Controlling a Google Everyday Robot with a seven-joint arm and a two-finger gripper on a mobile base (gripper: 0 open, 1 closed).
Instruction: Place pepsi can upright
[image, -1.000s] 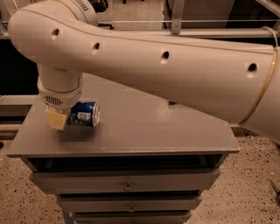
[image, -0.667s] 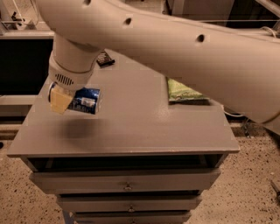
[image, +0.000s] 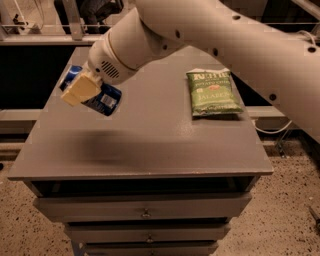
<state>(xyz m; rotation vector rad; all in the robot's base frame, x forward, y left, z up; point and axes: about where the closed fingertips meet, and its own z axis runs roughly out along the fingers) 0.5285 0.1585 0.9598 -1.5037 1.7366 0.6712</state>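
Observation:
The pepsi can (image: 100, 98), blue with white label markings, is held tilted in the air above the left part of the grey cabinet top (image: 150, 135). My gripper (image: 86, 89) is shut on the pepsi can; a tan finger pad (image: 80, 88) covers its front, and the can's end sticks out to the upper left. My white arm (image: 225, 35) reaches in from the upper right. The can's shadow lies on the top below it.
A green chip bag (image: 213, 92) lies flat at the right back of the cabinet top. The cabinet has drawers (image: 145, 207) below its front edge. Speckled floor surrounds it; a dark shelf and rails stand behind.
The gripper has lifted the pepsi can off the cabinet top and carried it up. The arm has swung away, uncovering the green chip bag.

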